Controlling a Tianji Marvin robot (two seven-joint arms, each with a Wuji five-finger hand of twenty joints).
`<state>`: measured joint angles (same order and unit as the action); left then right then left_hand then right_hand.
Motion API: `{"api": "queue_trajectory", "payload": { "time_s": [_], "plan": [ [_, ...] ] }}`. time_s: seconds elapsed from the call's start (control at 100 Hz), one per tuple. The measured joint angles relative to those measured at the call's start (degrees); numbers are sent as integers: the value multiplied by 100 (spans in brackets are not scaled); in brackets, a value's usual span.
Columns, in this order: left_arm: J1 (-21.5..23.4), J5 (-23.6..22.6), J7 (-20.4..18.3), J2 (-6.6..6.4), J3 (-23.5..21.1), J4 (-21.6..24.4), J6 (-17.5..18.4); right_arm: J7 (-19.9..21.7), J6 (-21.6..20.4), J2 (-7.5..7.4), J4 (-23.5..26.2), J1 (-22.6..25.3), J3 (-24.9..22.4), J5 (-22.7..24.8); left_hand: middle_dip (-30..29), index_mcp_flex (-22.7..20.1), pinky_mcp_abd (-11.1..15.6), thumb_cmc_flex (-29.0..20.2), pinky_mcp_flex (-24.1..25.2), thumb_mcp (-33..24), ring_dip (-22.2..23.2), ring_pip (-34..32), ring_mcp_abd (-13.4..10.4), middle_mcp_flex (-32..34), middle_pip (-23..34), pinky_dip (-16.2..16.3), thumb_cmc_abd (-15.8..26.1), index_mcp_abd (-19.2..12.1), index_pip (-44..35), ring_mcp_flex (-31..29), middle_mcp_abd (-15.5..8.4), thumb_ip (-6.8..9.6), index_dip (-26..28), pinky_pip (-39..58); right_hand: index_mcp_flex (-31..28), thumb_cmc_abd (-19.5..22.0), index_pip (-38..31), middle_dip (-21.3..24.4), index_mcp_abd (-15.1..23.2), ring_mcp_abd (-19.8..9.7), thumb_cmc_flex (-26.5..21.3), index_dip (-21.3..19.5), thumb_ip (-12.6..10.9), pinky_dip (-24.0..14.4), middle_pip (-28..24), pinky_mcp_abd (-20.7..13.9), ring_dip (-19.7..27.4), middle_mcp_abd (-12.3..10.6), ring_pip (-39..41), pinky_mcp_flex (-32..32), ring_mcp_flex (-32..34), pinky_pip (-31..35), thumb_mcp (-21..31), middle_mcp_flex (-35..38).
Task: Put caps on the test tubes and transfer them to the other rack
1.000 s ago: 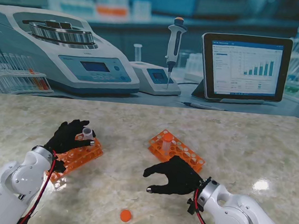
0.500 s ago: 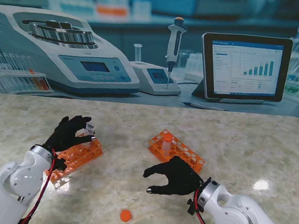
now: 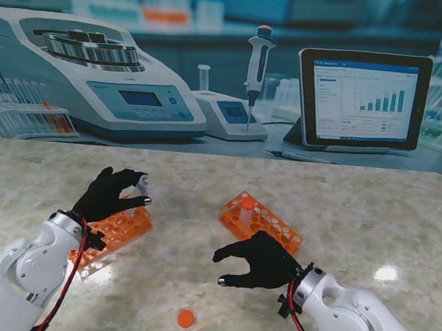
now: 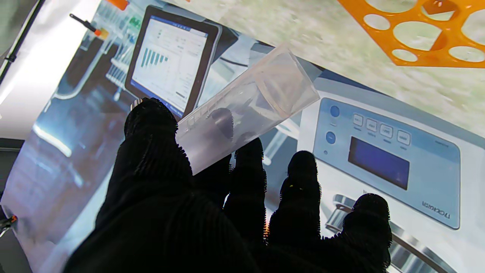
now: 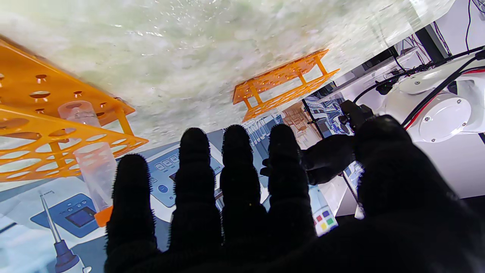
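My left hand holds a clear uncapped test tube, lifted just above the left orange rack. In the left wrist view the test tube lies tilted between thumb and fingers, with the left rack beyond it. My right hand hovers open, fingers apart, near the right orange rack, which holds one orange-capped tube. The right wrist view shows that capped tube in the right rack. A loose orange cap lies on the table nearer to me.
The marble table ends at a printed lab backdrop with centrifuge, pipette and tablet. The left rack appears in the right wrist view past my right hand's fingers.
My left hand has lifted the clear tube up out of the left rack and slightly rightward. The right hand has stayed nearly still.
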<state>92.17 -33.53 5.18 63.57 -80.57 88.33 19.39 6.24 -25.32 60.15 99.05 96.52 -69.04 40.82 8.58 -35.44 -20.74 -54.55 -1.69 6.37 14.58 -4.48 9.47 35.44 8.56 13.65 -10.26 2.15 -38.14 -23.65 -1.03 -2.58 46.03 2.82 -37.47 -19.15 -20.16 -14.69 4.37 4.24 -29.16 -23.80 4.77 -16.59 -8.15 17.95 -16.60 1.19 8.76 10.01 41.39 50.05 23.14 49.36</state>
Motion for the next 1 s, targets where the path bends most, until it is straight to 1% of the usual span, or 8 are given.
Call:
{"api": "queue_trajectory", "payload": {
  "time_s": [0.17, 0.34, 0.42, 0.62, 0.71, 0.81, 0.89, 1.0],
  "plan": [
    [36, 47, -28, -1, 46, 160, 9, -10, -7, 0, 2, 10, -12, 2, 6, 156, -301, 0, -378, 0, 39, -120, 233, 386, 7, 64, 118, 21, -93, -470, 302, 0, 287, 153, 0, 0, 0, 0, 0, 0, 0, 0, 0, 0, 0, 0, 0, 0, 0, 0, 0, 0, 0, 0],
    [53, 189, -82, -1, 121, 291, 12, -16, -13, 0, 3, 19, -20, 5, 293, 281, -590, 0, -659, 0, 102, -295, 413, 1296, 77, 70, 233, 73, -240, -1108, 674, 0, 579, 840, 0, 0, 0, 0, 0, 0, 0, 0, 0, 0, 0, 0, 0, 0, 0, 0, 0, 0, 0, 0],
    [53, 324, -105, -1, 181, 340, 12, -17, -15, 0, 4, 21, -22, 6, 481, 300, -743, 0, -882, 0, 159, -431, 448, 1690, 198, 70, 236, 74, -288, -1434, 715, 0, 643, 1284, 0, 0, 0, 0, 0, 0, 0, 0, 0, 0, 0, 0, 0, 0, 0, 0, 0, 0, 0, 0],
    [49, 595, -170, 6, 338, 474, 9, -19, -20, 0, 5, 27, -27, 6, 1692, 433, -924, -4, -1565, 0, 464, -989, 466, 2117, 1334, 70, 302, 78, -511, -2352, 714, -62, 765, 2337, 0, 0, 0, 0, 0, 0, 0, 0, 0, 0, 0, 0, 0, 0, 0, 0, 0, 0, 0, 0],
    [49, 795, -255, 8, 410, 557, -3, -19, -22, 0, 6, 30, -32, 6, 2702, 555, -937, -16, -2085, 14, 1001, -1699, 365, 2100, 2233, 70, 366, 79, -690, -2905, 712, -62, 780, 2925, 0, 0, 0, 0, 0, 0, 0, 0, 0, 0, 0, 0, 0, 0, 0, 0, 0, 0, 0, 0],
    [50, 1043, -298, 18, 498, 630, -5, -21, -28, 0, 7, 36, -39, 6, 3603, 633, -951, -60, -2684, 46, 2026, -2753, 243, 1942, 3072, 176, 387, 132, -907, -3160, 705, -62, 798, 3762, 0, 0, 0, 0, 0, 0, 0, 0, 0, 0, 0, 0, 0, 0, 0, 0, 0, 0, 0, 0],
    [48, 1149, -309, 30, 570, 671, -9, -23, -33, 0, 8, 39, -42, 6, 4176, 686, -902, -73, -3390, 50, 2819, -3518, 206, 1931, 3361, 330, 423, 205, -1042, -3160, 705, -62, 798, 4824, 0, 0, 0, 0, 0, 0, 0, 0, 0, 0, 0, 0, 0, 0, 0, 2, 0, 0, 0, 0],
    [23, 1300, -305, 53, 685, 680, -9, -24, -35, 0, 9, 44, -45, 6, 4582, 699, -642, -127, -4156, 53, 3509, -4314, 205, 1931, 3651, 367, 427, 300, -1141, -3160, 731, -62, 790, 6068, 0, 0, 0, 0, 0, 0, 0, 0, 0, 0, 0, 0, 0, 0, 0, 7, 0, 0, 0, 0]
  ]
}}
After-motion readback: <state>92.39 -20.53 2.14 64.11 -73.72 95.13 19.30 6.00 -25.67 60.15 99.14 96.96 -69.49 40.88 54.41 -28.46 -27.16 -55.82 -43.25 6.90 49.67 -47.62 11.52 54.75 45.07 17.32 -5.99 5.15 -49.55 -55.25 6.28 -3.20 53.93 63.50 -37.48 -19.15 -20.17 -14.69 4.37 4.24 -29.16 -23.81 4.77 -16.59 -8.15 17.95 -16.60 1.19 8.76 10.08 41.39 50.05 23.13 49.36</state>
